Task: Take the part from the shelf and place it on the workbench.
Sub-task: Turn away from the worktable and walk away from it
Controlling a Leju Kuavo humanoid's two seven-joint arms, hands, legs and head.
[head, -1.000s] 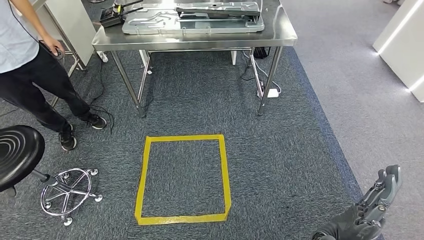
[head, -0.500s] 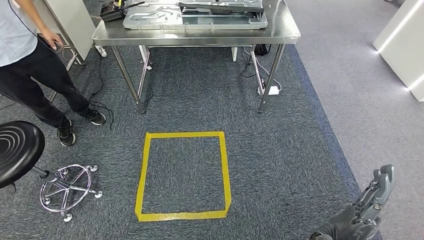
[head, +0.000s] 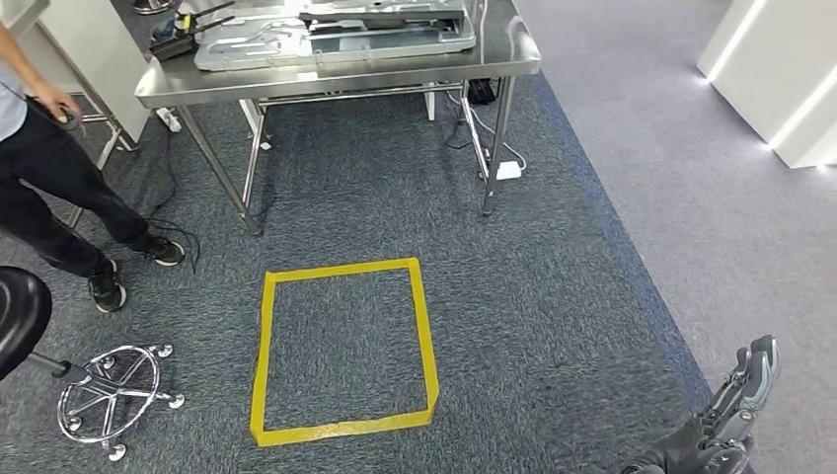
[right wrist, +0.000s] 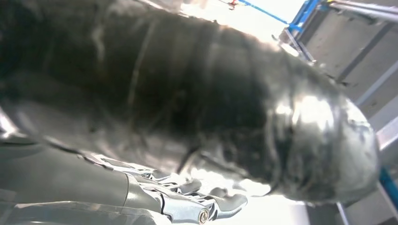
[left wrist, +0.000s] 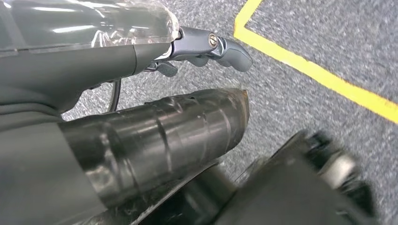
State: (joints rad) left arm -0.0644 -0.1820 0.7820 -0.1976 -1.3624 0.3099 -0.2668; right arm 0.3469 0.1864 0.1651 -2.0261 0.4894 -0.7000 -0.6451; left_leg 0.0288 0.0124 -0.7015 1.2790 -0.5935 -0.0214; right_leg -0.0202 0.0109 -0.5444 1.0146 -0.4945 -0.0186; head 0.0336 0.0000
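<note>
My right hand [head: 738, 410] hangs low beside me with its fingers straight and loose, holding nothing, and my left hand [left wrist: 202, 47] hangs just above the carpet [head: 553, 296] with its fingers only slightly curled, also holding nothing. Ahead of me a yellow tape square [head: 341, 351] marks the carpet. Beyond it the flat metal part [head: 326, 35] lies along the workbench [head: 336, 79] top, roughly centred between its left and right edges.

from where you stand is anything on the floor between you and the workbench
Nothing visible blocks the straight path: only carpet and the flat yellow tape square lie before the workbench. The stool and a person stand off to the left. Metal panels already cover much of the benchtop.
</note>
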